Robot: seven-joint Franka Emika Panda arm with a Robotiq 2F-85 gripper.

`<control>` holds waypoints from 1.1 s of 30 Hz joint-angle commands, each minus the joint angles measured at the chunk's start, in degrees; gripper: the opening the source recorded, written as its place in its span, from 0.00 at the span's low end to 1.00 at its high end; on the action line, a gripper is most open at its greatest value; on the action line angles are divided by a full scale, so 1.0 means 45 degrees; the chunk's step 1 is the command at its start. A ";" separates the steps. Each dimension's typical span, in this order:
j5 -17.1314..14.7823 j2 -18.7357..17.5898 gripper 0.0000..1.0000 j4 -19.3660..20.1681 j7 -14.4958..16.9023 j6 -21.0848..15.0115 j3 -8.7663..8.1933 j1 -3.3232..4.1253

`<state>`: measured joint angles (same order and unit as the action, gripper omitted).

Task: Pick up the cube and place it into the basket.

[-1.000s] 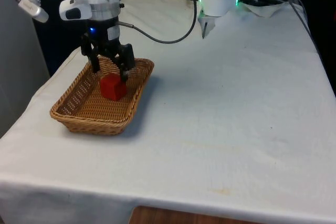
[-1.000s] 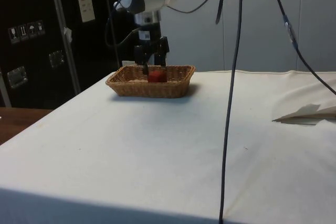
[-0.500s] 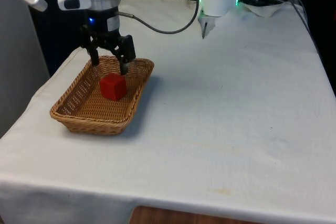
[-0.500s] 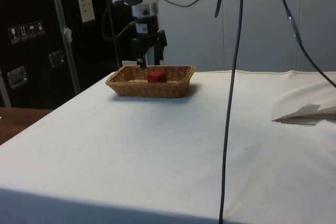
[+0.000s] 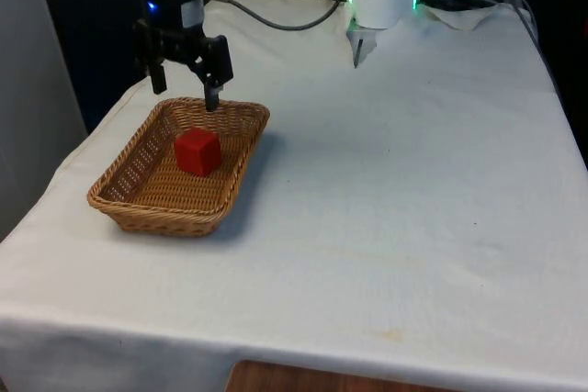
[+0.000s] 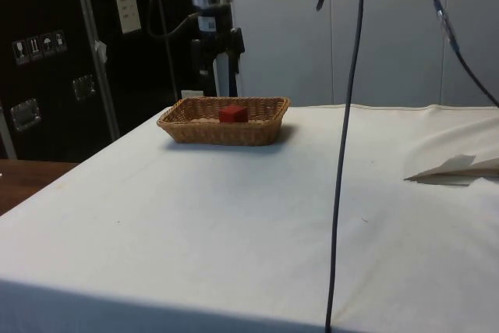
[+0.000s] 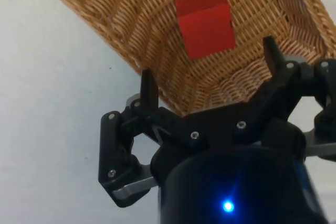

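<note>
Front view: the gripper point(image 5: 184, 86) has climbed since a second ago, when its fingers straddled the red cube point(image 5: 197, 151) low in the basket point(image 5: 135, 201). It now hangs in the frame's upper left, above the basket's far rim, fingers spread wide with nothing between them. The cube sits on the wicker floor, towards the far end, free of any contact. The basket rests near the left edge of the bench point(image 5: 404, 190). I judge the placing done; only the retreat is left.

Side view: the gripper point(image 6: 213, 48) is at upper left, above the basket point(image 6: 226, 129), where half a second ago its fingertips were close over the rim. The cube point(image 6: 233, 114) shows just over the wicker wall, unmoved.

Wrist view: the cube point(image 7: 204, 21) lies upper centre, on the weave of the basket point(image 7: 121, 19), well apart from both fingers point(image 7: 148, 88). The fingers stand wide open, holding and touching nothing.
</note>
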<state>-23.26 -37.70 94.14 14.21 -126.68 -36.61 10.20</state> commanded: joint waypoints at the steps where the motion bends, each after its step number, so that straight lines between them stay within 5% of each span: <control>1: 0.0166 0.0153 1.00 -0.0013 -0.0102 0.0204 -0.0102 0.0064; 8: 0.0255 0.0497 1.00 -0.0127 -0.0038 0.0433 -0.0076 0.0000; 15: 0.0484 0.0917 1.00 -0.0229 -0.0102 0.0853 -0.0242 0.0115; 16: 0.0382 0.0828 1.00 -0.0267 -0.0038 0.0764 -0.0166 0.0025; 26: 0.0751 0.1439 1.00 -0.0178 -0.0115 0.1159 -0.0229 0.0255; 27: 0.0649 0.1350 1.00 -0.0255 -0.0038 0.1159 -0.0166 0.0153; 28: 0.0802 0.1541 1.00 -0.0127 -0.0102 0.1197 -0.0216 0.0318; 33: 0.0891 0.1770 1.00 0.0025 -0.0089 0.1273 -0.0178 0.0471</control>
<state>-19.71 -30.25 93.62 14.04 -120.44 -37.18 11.86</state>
